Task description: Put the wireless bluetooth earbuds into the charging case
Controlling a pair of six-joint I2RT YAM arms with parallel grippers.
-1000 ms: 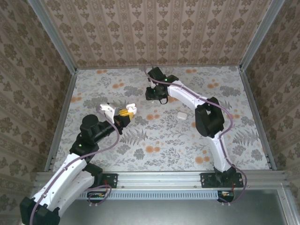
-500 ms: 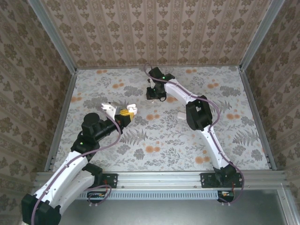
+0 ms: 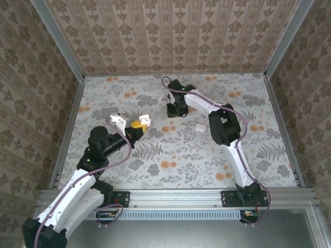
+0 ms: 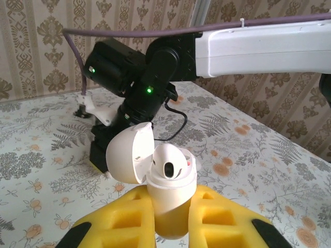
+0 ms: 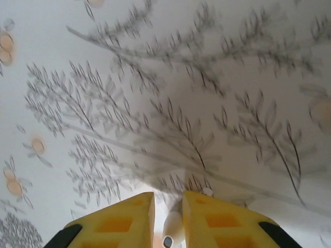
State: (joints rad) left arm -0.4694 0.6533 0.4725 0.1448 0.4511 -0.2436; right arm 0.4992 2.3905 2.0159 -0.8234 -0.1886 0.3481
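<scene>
My left gripper [image 4: 170, 195] is shut on the lower half of the white charging case [image 4: 166, 192], holding it upright above the table. Its lid [image 4: 129, 155] hangs open to the left. One white earbud [image 4: 168, 164] sits in the case. From above, the left gripper [image 3: 137, 124] and the case [image 3: 144, 120] are at mid-left. My right gripper [image 3: 175, 110] is down at the table in the middle back. A second earbud [image 5: 173, 230] lies between its yellow fingers [image 5: 222, 222], against the right one, with a thin gap on the left. The right gripper [image 5: 168, 199] is narrowly open.
A small squarish white piece [image 3: 200, 127] lies on the flowered table [image 3: 170, 155] just right of the right gripper. The right arm's white link [image 4: 258, 44] and black wrist [image 4: 129, 77] stand close behind the held case. Patterned walls [image 3: 170, 36] enclose the table.
The right gripper has shifted a little right and nearer, and its jaws have narrowed round the earbud. The left arm keeps the open case almost where it was.
</scene>
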